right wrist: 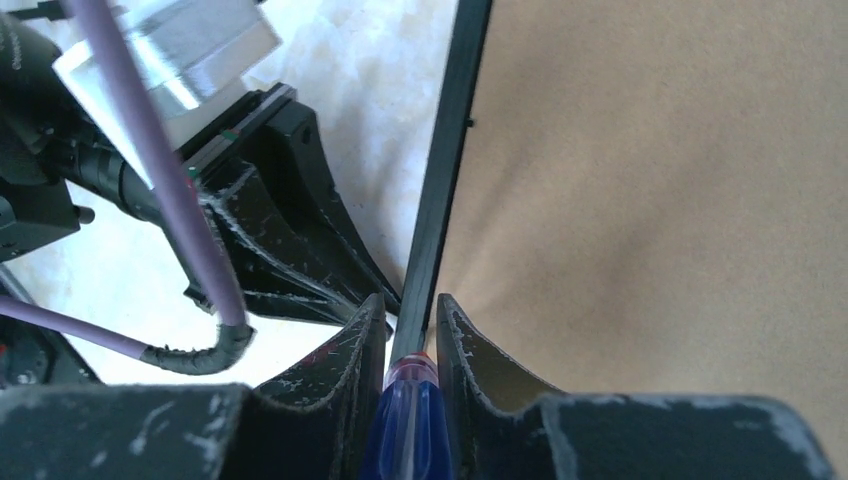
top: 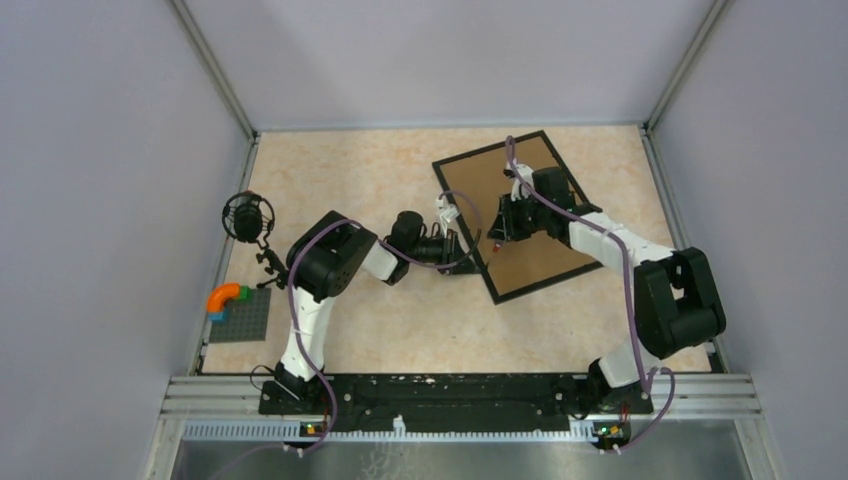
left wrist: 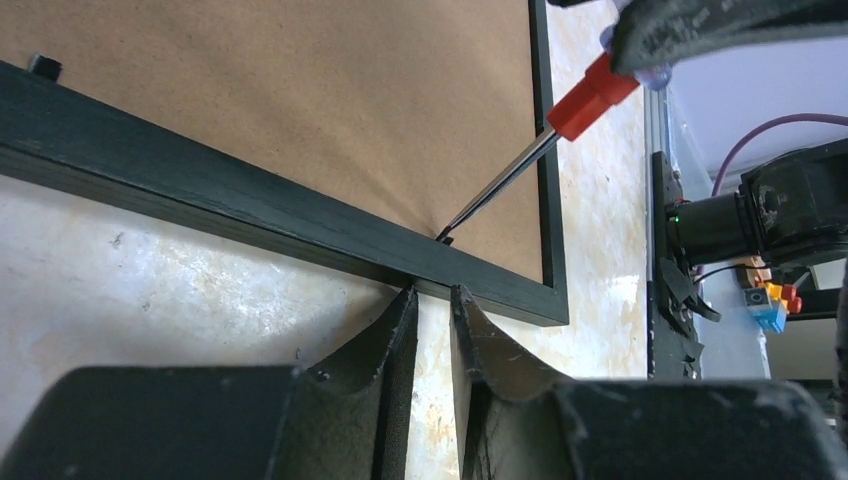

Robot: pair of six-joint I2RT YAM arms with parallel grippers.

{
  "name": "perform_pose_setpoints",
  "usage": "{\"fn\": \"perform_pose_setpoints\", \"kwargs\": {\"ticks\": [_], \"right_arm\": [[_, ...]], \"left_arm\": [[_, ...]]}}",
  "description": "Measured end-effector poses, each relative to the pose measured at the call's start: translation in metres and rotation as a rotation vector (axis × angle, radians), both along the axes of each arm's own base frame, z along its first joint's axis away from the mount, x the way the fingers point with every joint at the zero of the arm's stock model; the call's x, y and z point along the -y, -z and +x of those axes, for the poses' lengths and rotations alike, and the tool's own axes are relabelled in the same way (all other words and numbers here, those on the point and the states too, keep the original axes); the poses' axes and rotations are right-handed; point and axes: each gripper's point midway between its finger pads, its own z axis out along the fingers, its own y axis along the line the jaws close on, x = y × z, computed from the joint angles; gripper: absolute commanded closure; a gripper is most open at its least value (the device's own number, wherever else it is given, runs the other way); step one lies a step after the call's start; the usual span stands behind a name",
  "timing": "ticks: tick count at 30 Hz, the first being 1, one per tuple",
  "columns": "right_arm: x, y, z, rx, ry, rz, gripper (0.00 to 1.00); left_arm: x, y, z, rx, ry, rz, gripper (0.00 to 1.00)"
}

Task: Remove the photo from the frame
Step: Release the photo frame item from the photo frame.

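Currently frame (top: pixel 530 262) back-up, long axis far-left to near-right.

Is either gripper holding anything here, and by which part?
The right gripper holds a screwdriver by its handle; the left gripper holds nothing, its tips at the frame edge.

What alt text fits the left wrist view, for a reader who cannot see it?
A red-collared screwdriver, held by the right end effector, touches its tip to the backing board at the inner edge of the black frame. The left end effector's narrowly parted fingers sit at the frame's outer edge.
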Motion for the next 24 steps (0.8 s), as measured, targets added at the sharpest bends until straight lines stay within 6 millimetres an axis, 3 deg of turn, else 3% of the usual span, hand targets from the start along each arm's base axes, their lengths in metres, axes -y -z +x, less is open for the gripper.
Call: {"fn": "perform_pose_setpoints", "kwargs": {"ticks": [6,9,15,24], "right_arm": [[0.045,0.010,0.010,-0.138,0.200,0.122,1.00],[0.068,0.020,0.000,-0.208,0.333,0.188,1.00],[0.065,0.020,-0.012,-0.254,0.388,0.254,1.00],[0.064,0.014,0.002,-0.218,0.408,0.294,1.00]], "left_arm": [[0.003,0.000,0.005,0.039,-0.032,0.002,0.74],[0.004,0.000,0.006,0.057,-0.042,0.001,0.74],[0.005,0.000,0.008,0.071,-0.053,-0.001,0.74],[0.006,-0.001,0.009,0.080,-0.058,-0.004,0.74]]}}
